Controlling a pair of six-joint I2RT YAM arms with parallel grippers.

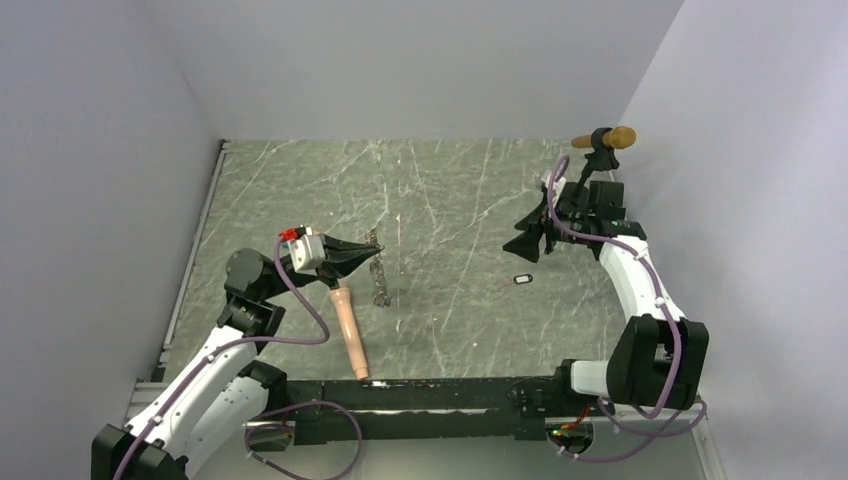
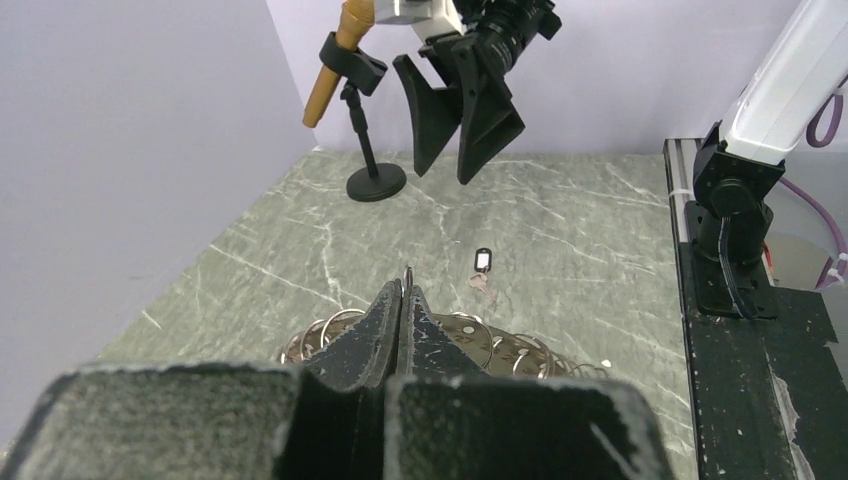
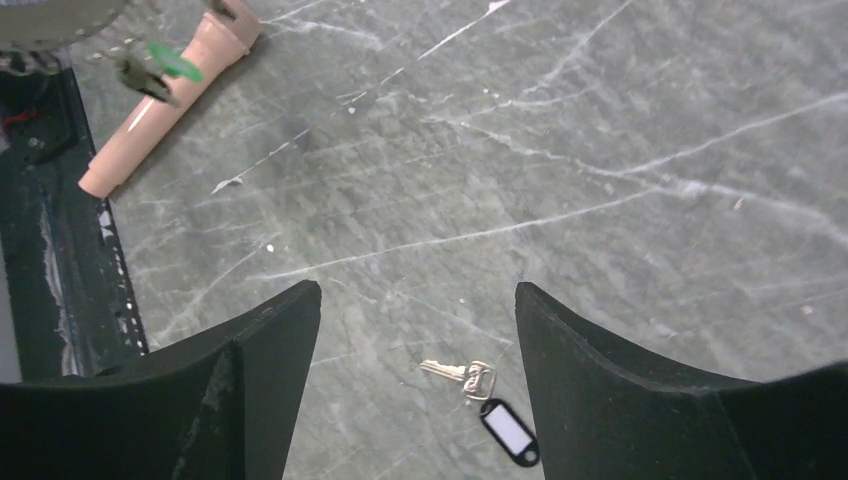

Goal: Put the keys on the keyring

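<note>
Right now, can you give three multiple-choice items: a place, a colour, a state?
1. Where is the loose key? A) flat on the table below the right fingers B) gripped in those fingers C) leaning on the wall
2. Which colour is the frame of its tag? A) red B) black C) yellow
3. How are the right fingers? A) shut on the key B) shut on nothing C) open, holding nothing
Answers: 1 A, it lies on the marble; 2 B, black around a white insert; 3 C, wide gap, nothing in it.
</note>
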